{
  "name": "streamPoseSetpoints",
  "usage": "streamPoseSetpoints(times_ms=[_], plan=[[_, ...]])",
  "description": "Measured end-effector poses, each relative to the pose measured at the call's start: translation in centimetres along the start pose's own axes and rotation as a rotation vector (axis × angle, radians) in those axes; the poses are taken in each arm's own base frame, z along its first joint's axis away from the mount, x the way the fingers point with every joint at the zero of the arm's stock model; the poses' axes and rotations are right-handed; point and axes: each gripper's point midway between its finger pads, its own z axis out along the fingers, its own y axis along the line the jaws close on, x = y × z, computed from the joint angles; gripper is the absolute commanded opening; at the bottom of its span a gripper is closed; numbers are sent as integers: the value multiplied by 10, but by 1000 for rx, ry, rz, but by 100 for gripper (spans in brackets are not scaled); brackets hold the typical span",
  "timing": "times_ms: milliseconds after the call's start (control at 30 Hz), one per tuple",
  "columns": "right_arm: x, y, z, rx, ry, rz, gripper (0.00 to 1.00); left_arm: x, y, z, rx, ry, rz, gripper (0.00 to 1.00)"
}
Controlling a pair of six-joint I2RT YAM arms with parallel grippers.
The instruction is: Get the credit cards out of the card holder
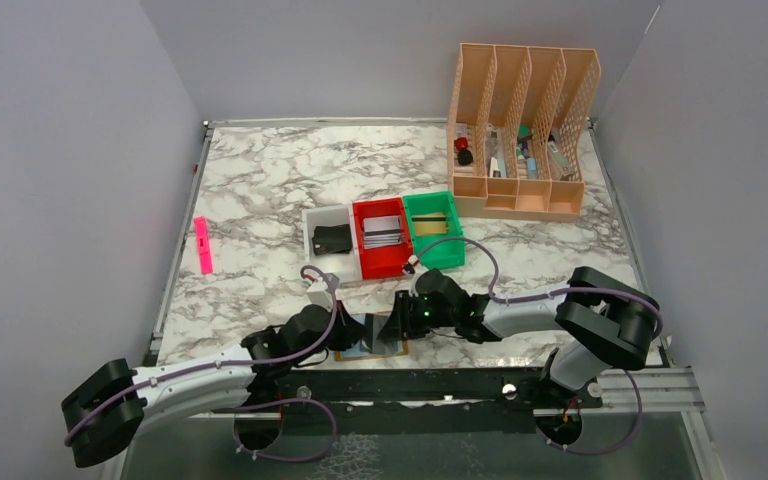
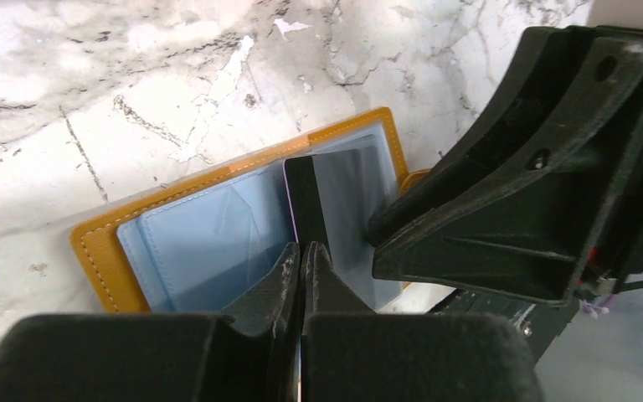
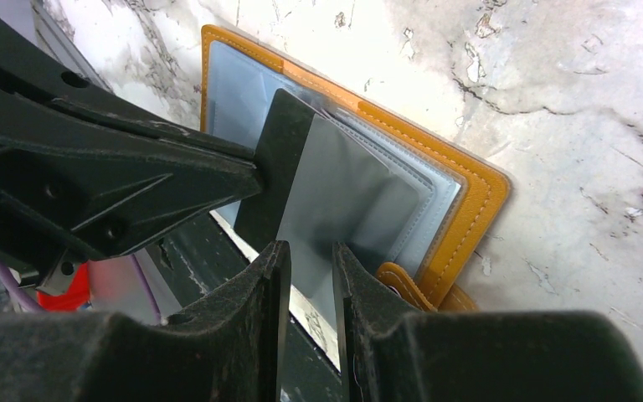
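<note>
L gripper: fingers pressed together, pinching thin edge of card at its black-stripe end; reaches in over left half of card holder.
R gripper: narrow gap btw fingers, card's grey face showing thru gap; can't tell if pads touch it. Sits at holder's right end, nearly tip-to-tip w/ L gripper above holder in top view.
Card: grey w/ black stripe, tilted up off holder's right half; how much is in a sleeve, can't tell.
Card holder: lies open & flat, tan stitched border, pale blue panels face up, clear sleeves on right half lifted a bit.
Tab: tan, sticks out from holder's right end, just beside R gripper's fingers.
Table: white/grey marble; holder lies at its near edge, btw the two arms.
Bins: white bin, red bin, green bin in a row beyond holder, apart from it; dark item in white, cards in red.
Rack: peach, slotted, well beyond holder to rear-right, small items inside.
Pink strip: flat on table, well left of holder.
</note>
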Motion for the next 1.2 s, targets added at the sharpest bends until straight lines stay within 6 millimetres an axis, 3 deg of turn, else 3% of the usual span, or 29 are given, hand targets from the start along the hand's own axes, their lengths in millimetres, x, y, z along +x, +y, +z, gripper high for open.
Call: streamPoseSetpoints(times_ms=[200,567,833,1200], plan=[[-1,0,-1,4,-6,0,32,-8,-11,-6,49,-30,-11,0],[0,2,-1,2,-7,2,32,-6,-15,-10,67,-15,-11,0],[0,1,0,5,-6,15,32,-9,-19,-4,77,-26,-16,11],[0,2,0,4,-6,30,32,-5,-28,-5,119,1,-20,19]])
